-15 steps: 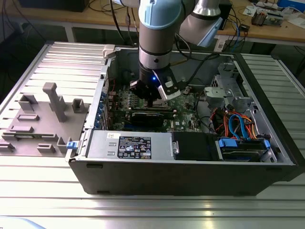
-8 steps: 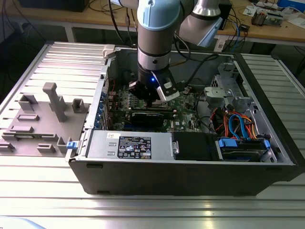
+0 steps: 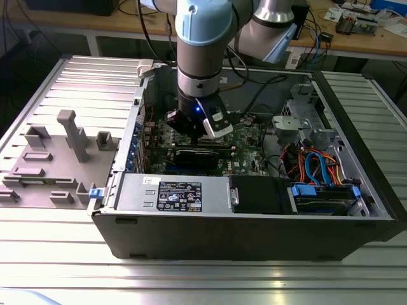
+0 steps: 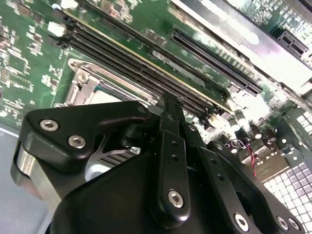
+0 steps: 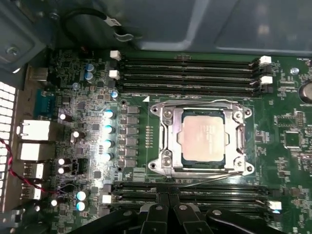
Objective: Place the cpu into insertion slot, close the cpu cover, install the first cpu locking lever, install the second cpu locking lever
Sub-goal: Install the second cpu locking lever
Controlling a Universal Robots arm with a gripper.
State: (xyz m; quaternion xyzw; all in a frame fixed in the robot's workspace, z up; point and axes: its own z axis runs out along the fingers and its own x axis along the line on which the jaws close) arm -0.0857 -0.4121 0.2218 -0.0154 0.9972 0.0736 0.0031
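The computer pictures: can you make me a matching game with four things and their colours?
Things:
1. cpu
2. cover
3. board
4. hand

Colours:
A. black
B. green
C. pale grey square top
D. shiny silver frame

Pairs: 1-C, 2-D, 3-B, 4-A

Open computer case (image 3: pixel 254 235) holds a green motherboard (image 5: pixel 87 97) with memory slots (image 5: pixel 190 73).
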